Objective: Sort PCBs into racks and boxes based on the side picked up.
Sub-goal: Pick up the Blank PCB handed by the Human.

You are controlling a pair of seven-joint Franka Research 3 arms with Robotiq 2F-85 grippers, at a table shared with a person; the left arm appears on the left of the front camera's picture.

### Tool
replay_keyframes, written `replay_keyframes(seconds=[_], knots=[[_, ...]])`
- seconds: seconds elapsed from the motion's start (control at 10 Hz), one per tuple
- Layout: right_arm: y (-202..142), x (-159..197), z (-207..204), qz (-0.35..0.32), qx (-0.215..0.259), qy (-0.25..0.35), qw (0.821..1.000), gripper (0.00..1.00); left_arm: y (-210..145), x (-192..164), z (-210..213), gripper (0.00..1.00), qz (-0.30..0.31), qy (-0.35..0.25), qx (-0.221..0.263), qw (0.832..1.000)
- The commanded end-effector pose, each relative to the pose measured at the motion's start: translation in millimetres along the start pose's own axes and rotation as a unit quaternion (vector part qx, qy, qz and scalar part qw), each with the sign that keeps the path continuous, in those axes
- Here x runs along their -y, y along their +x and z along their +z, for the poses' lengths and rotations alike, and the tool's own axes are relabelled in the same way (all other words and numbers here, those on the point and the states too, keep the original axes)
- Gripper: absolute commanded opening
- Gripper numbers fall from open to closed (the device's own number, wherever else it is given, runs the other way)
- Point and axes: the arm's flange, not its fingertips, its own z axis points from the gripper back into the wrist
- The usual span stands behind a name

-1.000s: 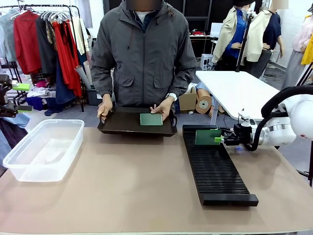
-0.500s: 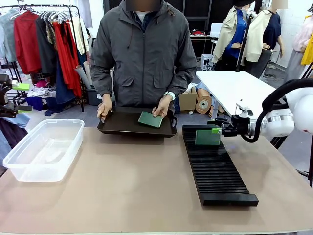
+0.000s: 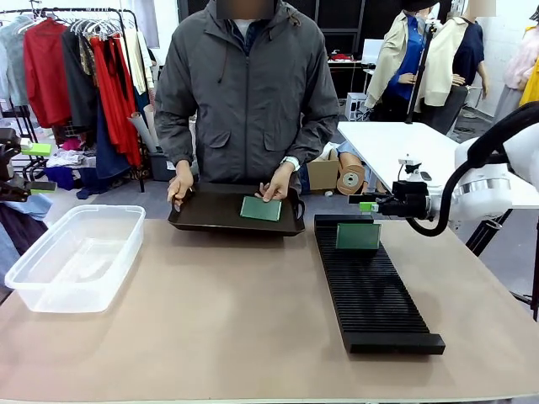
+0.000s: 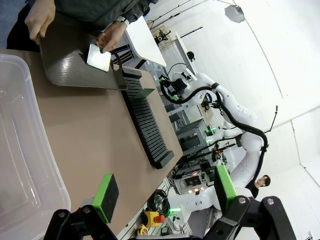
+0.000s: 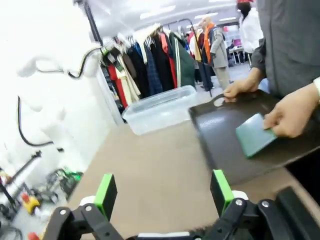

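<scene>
PCB stands upright in rack far slots; right gripper spread, empty, just above. Lift clear straight up, avoid clipping board's top edge.

Clear tub: we lose it past the left wrist view's left and bottom edges.
Standing PCB: its lower edge is hidden from us in the rack slots.
Tray PCB: blurred; the person's hand covers one corner.
Black tray: cut by the right wrist view's right edge.
Right arm: we see the front view's right edge cut it.
</scene>
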Motion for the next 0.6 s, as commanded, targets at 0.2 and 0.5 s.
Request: replay_keyframes(seconds=[0.2,0.5], knots=[[31.5,-65.1,-21.5,-0.237,0.068,-0.018,0.969,1.00,-0.2,1.4,0.8,1.00,0.001,0.000,-0.002,1.000],[53.5,-105.7,-34.8,-0.365,0.030,-0.063,0.928,1.00,-0.2,1.4,0.8,1.00,0.001,0.000,-0.002,1.000]])
